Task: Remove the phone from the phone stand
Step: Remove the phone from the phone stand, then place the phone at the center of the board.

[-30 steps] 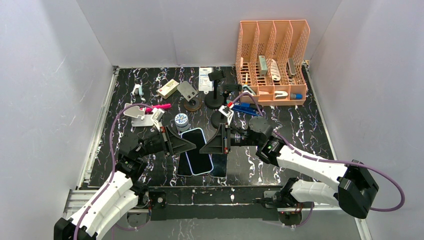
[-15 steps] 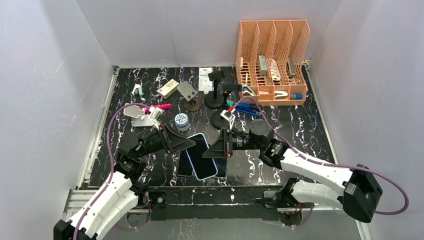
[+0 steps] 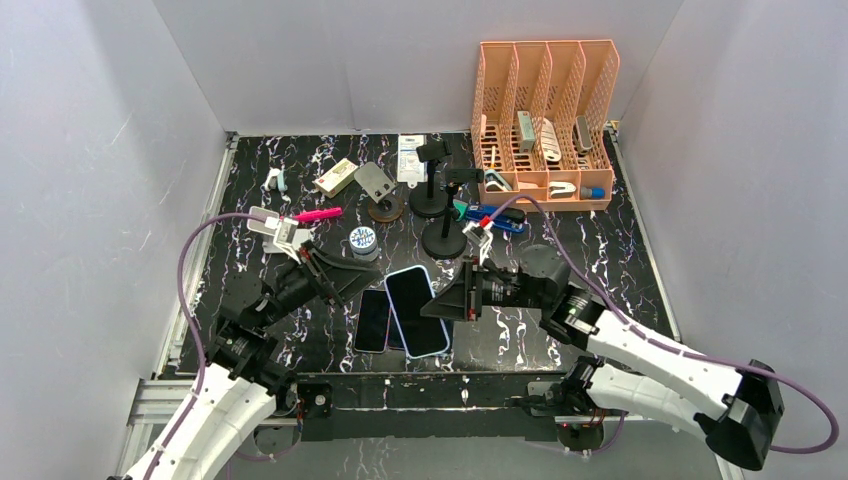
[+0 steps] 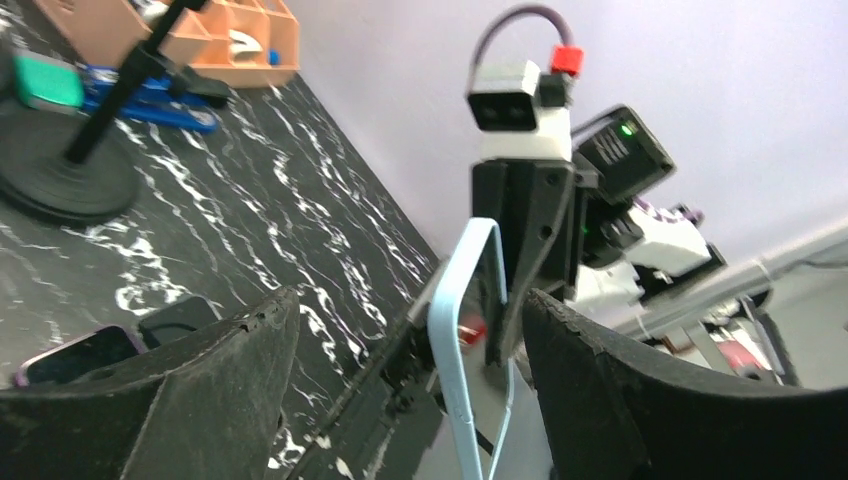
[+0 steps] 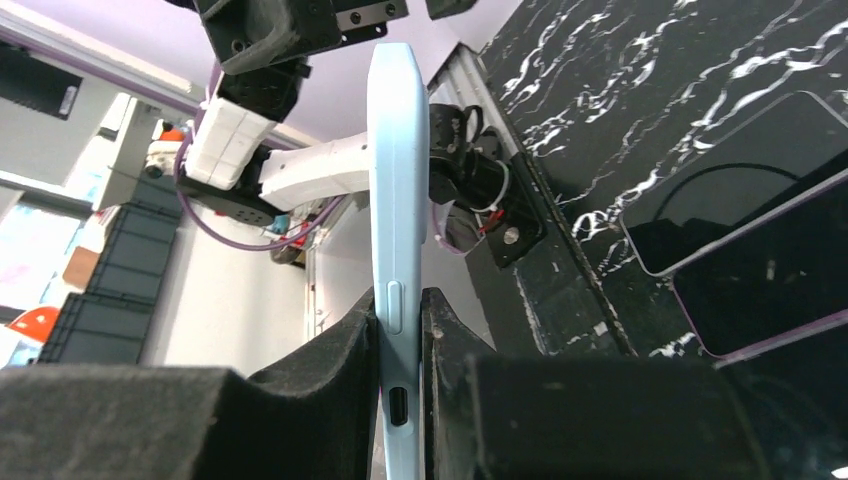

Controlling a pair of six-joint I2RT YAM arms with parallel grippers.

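Note:
My right gripper is shut on the light blue phone, pinching its right edge and holding it above the table. In the right wrist view the phone stands edge-on between the pads. My left gripper hangs open just left of the phone; its wrist view shows the phone between the spread fingers, touching neither. Two black phone stands with round bases stand behind, empty, and a white stand sits to the left.
Three dark phones lie flat under the held one. An orange file rack stands at the back right. Small items, a round tin, a pink pen and a blue tool, lie around the stands.
My left gripper has opened, let go of the phone and moved slightly toward the back. The right gripper has carried the phone slightly right and nearer.

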